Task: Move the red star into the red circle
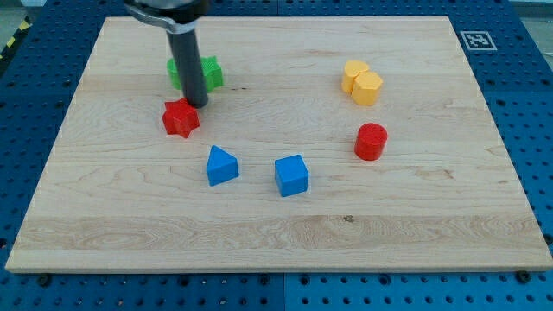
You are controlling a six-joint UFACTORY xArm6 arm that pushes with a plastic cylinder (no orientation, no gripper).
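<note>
My tip (198,104) is touching the small red plastic star block (181,118) at its upper-right edge.
No jaws on me, just a bare rod. Star is sitting well left of the red cylinder block (371,142), on the wooden board (389,233); green block (210,73) is lying just above the star.

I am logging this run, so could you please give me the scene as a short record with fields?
surface: wooden board on a blue pegboard table
my tip: at the red star's upper right edge, in front of the green block
red star: left of centre
red circle: right of centre, far from the star
green block: partly hidden behind the rod, shape unclear
yellow blocks: two, touching, above the red circle
blue blocks: triangular one, cube, just below the path between star and circle
</note>
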